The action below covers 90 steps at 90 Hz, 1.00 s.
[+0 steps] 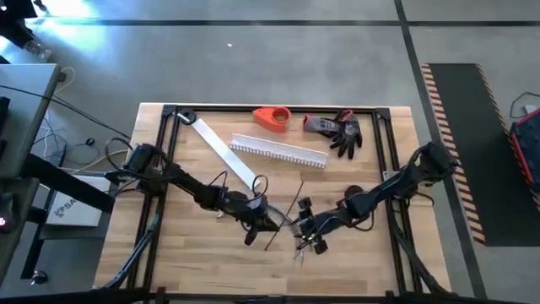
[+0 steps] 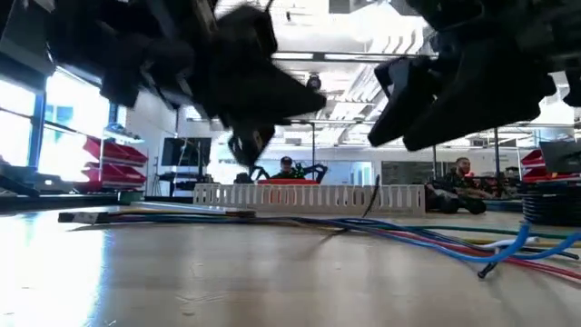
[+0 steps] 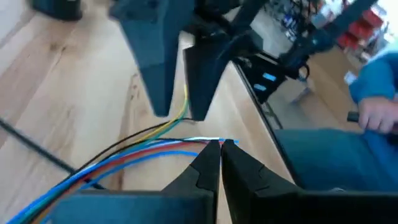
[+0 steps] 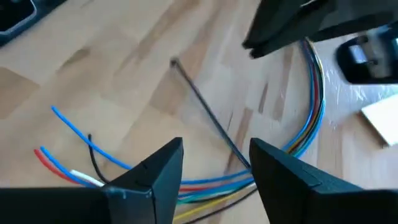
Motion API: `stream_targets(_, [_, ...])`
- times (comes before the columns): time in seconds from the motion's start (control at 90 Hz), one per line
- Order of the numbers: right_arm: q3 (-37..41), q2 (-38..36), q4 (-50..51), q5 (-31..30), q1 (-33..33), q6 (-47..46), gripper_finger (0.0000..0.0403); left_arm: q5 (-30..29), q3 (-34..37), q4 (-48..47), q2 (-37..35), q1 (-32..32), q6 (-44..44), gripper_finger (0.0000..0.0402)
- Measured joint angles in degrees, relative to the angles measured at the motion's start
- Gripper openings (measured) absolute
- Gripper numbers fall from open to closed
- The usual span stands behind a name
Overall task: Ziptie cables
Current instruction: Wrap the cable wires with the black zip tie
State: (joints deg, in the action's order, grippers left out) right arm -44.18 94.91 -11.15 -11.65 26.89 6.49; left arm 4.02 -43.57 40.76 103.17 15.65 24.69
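Observation:
The cables [image 3: 124, 155] are a bundle of thin blue, red, black, yellow and white wires lying curved on the wooden table [image 1: 194, 262]. Their splayed ends [image 4: 62, 155] rest on the wood. My left gripper [image 3: 221, 146] is shut on nothing above the table's middle [image 1: 272, 224]. My right gripper [image 4: 214, 165] is open just to its right [image 1: 301, 230]. Its fingers hover above the bundle. A thin dark zip tie [image 4: 205, 112] lies flat on the table between the two grippers. My left gripper holds nothing between its two fingertips. The fingers come slanting down from the table's left and stay clear of the bundle. The wires run slack over the table.
At the back lie a white slotted channel [image 1: 278, 150], a flat white strip [image 1: 221, 150], an orange object [image 1: 272, 118] and grey gloves [image 1: 337, 131]. A black frame [image 1: 164, 160] borders the work area. A person's blue sleeve and hand [image 3: 373, 106] show beyond the table's edge.

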Motion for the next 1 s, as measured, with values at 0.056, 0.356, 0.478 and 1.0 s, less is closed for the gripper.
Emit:
stream_targets(0.056, [0.0,0.0,0.2,0.0,0.0,-0.3,0.0172,-0.5,-1.5,-6.0,-2.8,-0.7,-1.9,0.0000])
stream_targets(0.356, [-9.4,3.7,4.2,1.1,1.5,1.9,0.0172,-9.6,-8.0,-27.4,-11.5,2.7,-0.5,0.0000])
stream_targets(0.478, [-15.5,10.8,5.6,1.0,2.7,6.5,0.0172,-17.3,-8.0,-30.2,-11.8,6.6,5.0,0.0000])
stream_targets(1.0, [-49.6,37.2,35.5,-18.7,3.4,10.3,0.0171,-21.6,-8.0,-37.0,-10.6,20.4,14.2,0.0000])
